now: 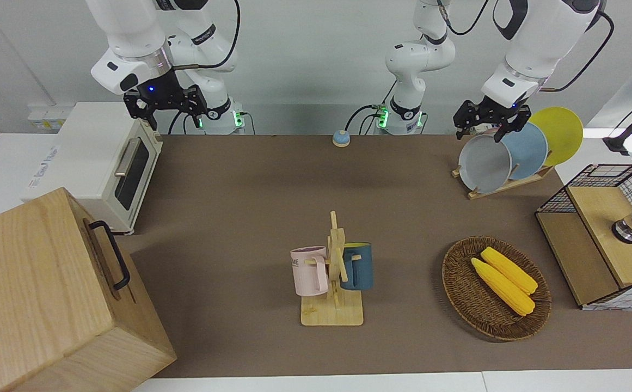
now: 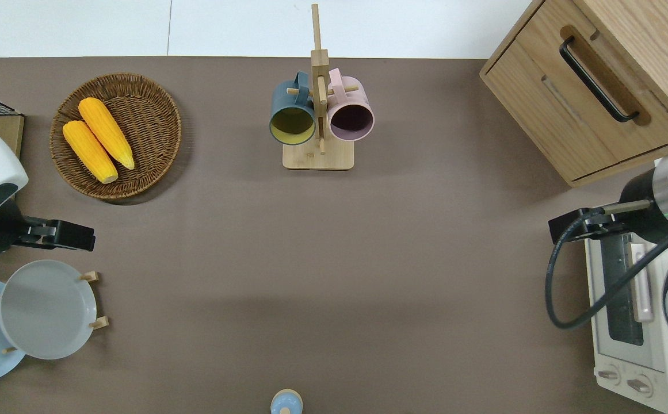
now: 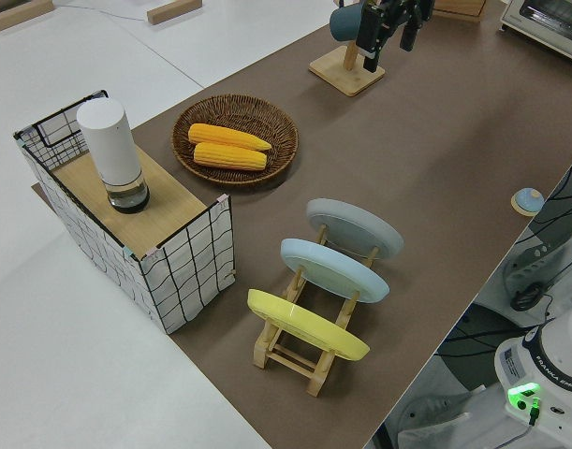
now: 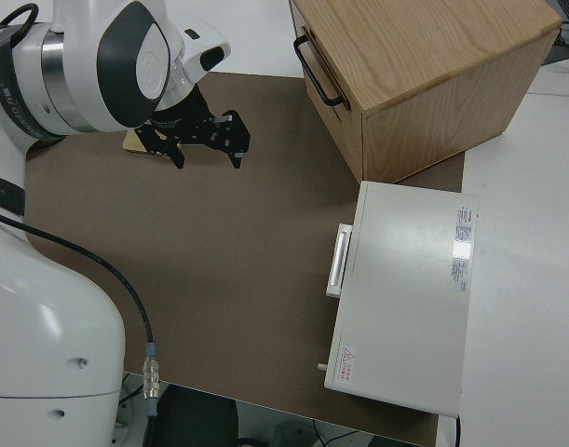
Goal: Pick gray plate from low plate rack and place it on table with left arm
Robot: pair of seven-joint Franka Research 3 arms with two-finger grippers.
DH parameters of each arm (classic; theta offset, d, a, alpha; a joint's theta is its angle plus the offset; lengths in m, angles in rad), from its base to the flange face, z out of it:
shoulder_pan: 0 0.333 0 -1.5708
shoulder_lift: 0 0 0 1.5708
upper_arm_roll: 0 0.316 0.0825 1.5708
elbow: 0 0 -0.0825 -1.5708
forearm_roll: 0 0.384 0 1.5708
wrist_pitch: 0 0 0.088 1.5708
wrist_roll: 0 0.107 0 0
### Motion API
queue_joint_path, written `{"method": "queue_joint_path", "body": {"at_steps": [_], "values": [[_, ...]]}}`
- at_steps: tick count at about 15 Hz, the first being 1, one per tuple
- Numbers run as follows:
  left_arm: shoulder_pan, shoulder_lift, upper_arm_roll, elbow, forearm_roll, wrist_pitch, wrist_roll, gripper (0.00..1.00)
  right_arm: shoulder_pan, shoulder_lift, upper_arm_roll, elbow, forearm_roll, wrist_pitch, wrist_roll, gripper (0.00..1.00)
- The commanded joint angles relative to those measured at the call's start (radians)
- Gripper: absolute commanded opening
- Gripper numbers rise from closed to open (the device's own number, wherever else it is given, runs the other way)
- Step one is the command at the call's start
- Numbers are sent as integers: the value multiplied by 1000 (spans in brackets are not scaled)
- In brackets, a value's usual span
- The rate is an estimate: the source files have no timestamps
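The gray plate [image 1: 485,164] is standing on edge in the low plate rack [image 1: 503,187], tilted, at the upper right of the front view. It takes the slot at the rack's inner end, toward the middle of the tabletop [image 1: 250,218]. Next to it in the rack leans a light-blue plate [image 1: 527,151], and after that a yellow plate [image 1: 559,134] at the outer end. In the left side view the three plates sit in a row near the lower middle of the frame, gray one uppermost.

The left gripper [image 1: 492,126] hangs high over the table, well clear of the gray plate, fingers spread apart and holding nothing. In the overhead view it shows at the left edge of the frame, just above the plate there, apart from it rather than clamped on it.

The right gripper [image 1: 166,105] is parked at the upper left of the front view, fingers also apart and empty.

Elsewhere on the tabletop: a wicker basket [image 1: 496,287] with two ears of corn [image 1: 505,279] at the lower right of the front view, and a wooden mug stand [image 1: 335,283] near the bottom center carrying a pink mug [image 1: 310,270] and a dark-blue mug [image 1: 358,265]. A white toaster oven [image 1: 103,163] and a wooden cabinet [image 1: 49,294] fill the left side of that view.
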Motion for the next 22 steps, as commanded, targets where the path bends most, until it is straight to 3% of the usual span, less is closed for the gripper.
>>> {"method": "queue_joint_path", "body": {"at_steps": [1, 11, 15, 22], "values": [[1, -2, -1, 7, 31, -17, -12, 995, -24, -2, 22, 8, -6, -11, 12, 983], [11, -5, 6, 1, 33, -41, -12, 993, -24, -2, 22, 6, -6, -11, 12, 983], [23, -25, 9, -19, 83, -65, -16, 993, -24, -2, 22, 8, -6, -11, 12, 983], [84, -97, 22, -121, 86, -42, -20, 991, -24, -2, 20, 8, -6, -11, 12, 983]]}}
